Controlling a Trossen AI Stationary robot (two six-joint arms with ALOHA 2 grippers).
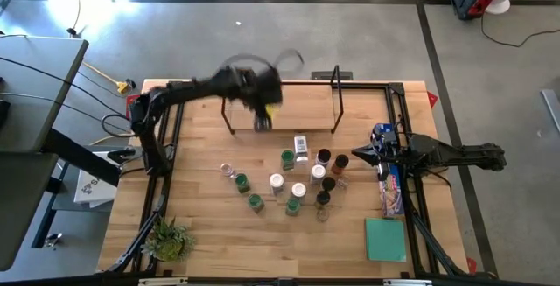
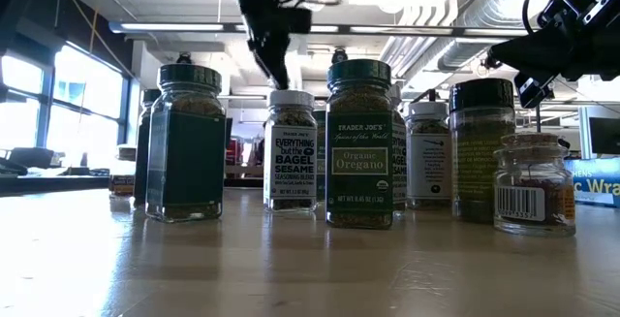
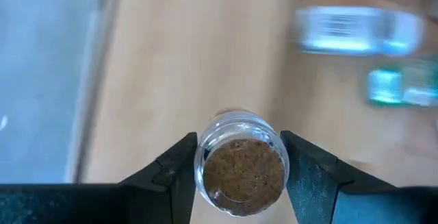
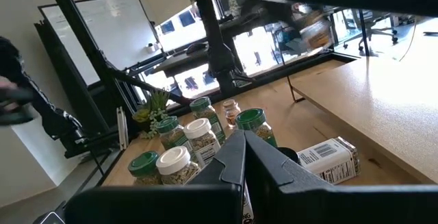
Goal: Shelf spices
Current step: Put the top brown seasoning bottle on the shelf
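The left gripper (image 3: 239,172) holds a jar (image 3: 239,166) between its two fingers (image 3: 171,176). In the left wrist view each finger presses one side of the jar, and the jar's end, full of brown spice, faces the camera. In the high view this gripper (image 1: 261,111) is over the far part of the table (image 1: 210,233), at the shelf (image 1: 337,102), which is a thin black wire frame standing on the wood. The picture is smeared there, so I cannot tell if the jar touches the shelf board or hangs above it.

The other spices (image 1: 293,181) stand in a loose group near the middle of the table, and one white jar (image 1: 301,146) lies on its side. In the low view an oregano jar (image 2: 359,142) stands beside a bagel sesame jar (image 2: 291,150).

The right gripper (image 1: 360,156) waits at the right edge of the group, near the blue box (image 1: 391,190). Its fingers (image 4: 236,159) are closed together and hold nothing.
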